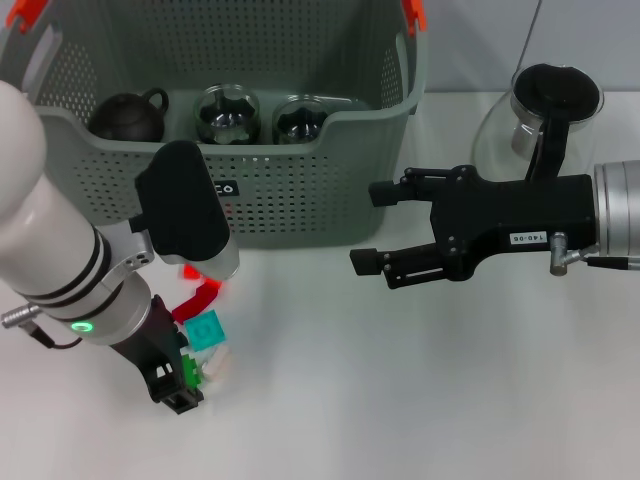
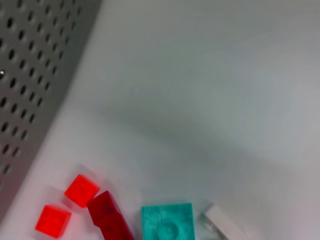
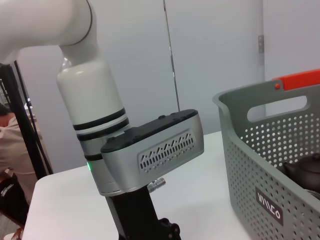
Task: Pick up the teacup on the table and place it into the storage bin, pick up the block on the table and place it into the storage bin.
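Several small blocks (image 1: 205, 335) bunched on the white worktop (image 1: 400, 400) just in front of the storage bin (image 1: 300, 200), near its left front corner: in the left wrist view, two bright red cubes (image 2: 67, 205), a dark red bar (image 2: 110, 220) lying slantwise with its long axis running away from the bin wall, a teal square (image 2: 166, 222) with a round stud facing up, and a pale white piece (image 2: 222, 225) beside it. Left gripper (image 1: 180, 385) down among these blocks, pointing at the worktop, its fingers apart. Right gripper (image 1: 370, 225) held above the worktop to the right of the bin, pointing left, fingers apart and holding nothing. Inside the bin, a dark teapot (image 1: 130, 115) at the left and two glass teacups (image 1: 228, 112) side by side, upright. A glass pitcher (image 1: 545, 115) with a black lid standing to the right, behind the right arm. Plain pale wall behind, in the right wrist view.
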Robot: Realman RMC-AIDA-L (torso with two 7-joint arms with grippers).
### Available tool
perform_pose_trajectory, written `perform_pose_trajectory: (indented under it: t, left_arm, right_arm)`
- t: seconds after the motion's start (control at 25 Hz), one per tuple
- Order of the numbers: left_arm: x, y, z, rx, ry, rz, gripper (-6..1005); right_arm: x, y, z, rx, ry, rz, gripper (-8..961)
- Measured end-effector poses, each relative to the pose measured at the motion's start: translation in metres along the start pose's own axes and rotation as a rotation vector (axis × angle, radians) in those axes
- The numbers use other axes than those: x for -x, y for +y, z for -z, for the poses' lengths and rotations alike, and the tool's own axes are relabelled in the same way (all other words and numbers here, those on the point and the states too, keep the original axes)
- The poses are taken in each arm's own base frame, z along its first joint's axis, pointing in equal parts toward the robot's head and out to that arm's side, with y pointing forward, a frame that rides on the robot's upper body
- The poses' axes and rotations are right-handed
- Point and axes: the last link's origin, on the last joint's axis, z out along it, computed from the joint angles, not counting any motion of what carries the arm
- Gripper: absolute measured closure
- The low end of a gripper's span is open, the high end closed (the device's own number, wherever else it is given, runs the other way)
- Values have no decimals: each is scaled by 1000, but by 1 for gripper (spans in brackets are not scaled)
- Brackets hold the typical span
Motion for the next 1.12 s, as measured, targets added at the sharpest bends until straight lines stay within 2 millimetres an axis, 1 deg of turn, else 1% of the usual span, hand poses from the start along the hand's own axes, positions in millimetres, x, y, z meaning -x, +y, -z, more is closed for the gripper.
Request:
perform_pose_trajectory:
  t: [0.2, 0.52, 0.76, 0.92, 1.12]
  left_arm:
    - [-1, 2, -2, 6, -7, -12, 311]
    - [-3, 3, -3, 8, -1, -17, 379]
    - [-5, 4, -5, 20, -10, -6, 575]
    - [-7, 3, -2, 11, -4, 9, 582]
    - [-6, 2, 11, -1, 13, 43, 591]
  right_arm:
    - [-2, 0, 0, 2, 1, -5, 24]
    - [-4, 0, 0, 2, 1, -1, 25]
    - [-6, 0, 1, 1, 4, -6, 25]
    - [-6, 0, 1, 3, 4, -5, 25]
    - [-8, 1, 2, 4, 6, -5, 25]
